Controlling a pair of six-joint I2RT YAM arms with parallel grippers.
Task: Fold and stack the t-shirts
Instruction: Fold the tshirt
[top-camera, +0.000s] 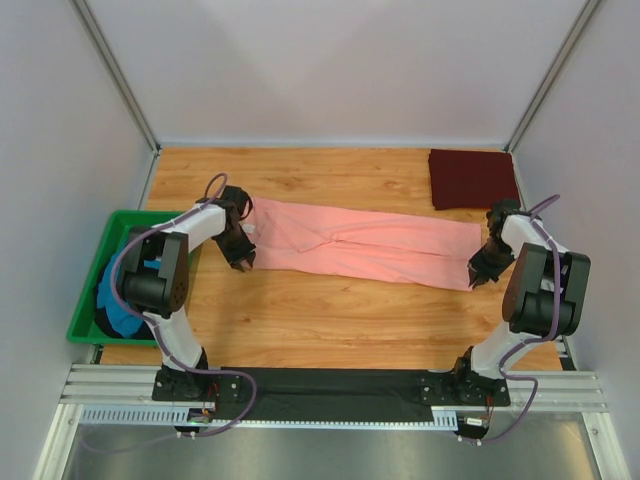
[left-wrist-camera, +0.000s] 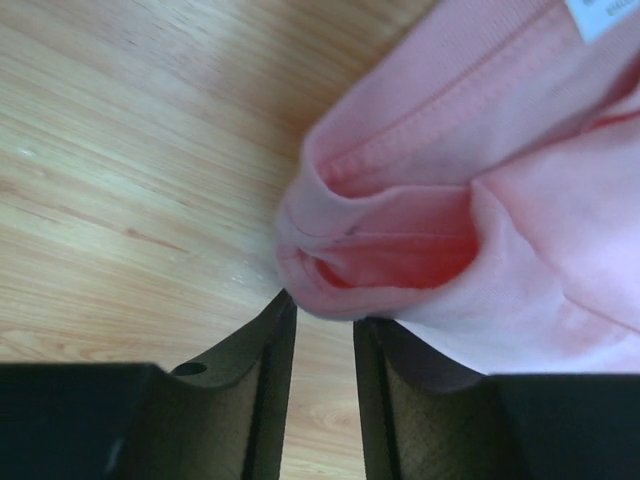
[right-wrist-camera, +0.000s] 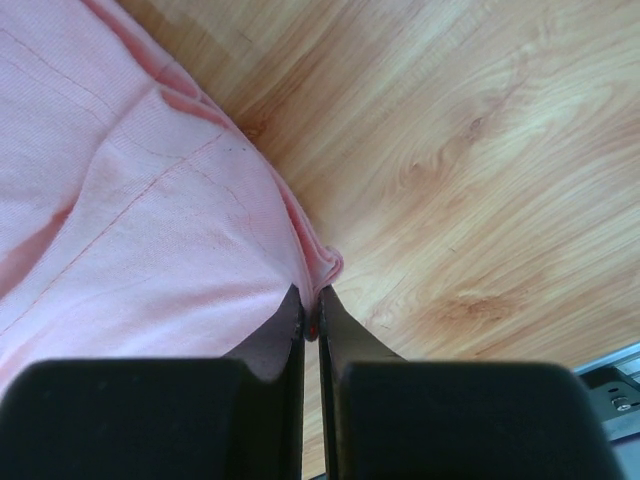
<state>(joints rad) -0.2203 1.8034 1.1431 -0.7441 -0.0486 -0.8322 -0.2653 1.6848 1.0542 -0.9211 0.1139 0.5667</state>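
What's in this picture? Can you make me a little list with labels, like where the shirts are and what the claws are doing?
Pink t-shirt: stretched out long across the wooden table
Maroon t-shirt: folded, far right corner
Blue t-shirt: bunched in the green bin, left side
Left claw: open, at the pink t-shirt's collar end
Right claw: shut on the pink t-shirt's other end

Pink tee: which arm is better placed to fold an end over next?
Right, probably. The right gripper is shut on one end of the pink tee; the left gripper stands open, cloth ahead of its tips, unpinched, so it must grasp first.
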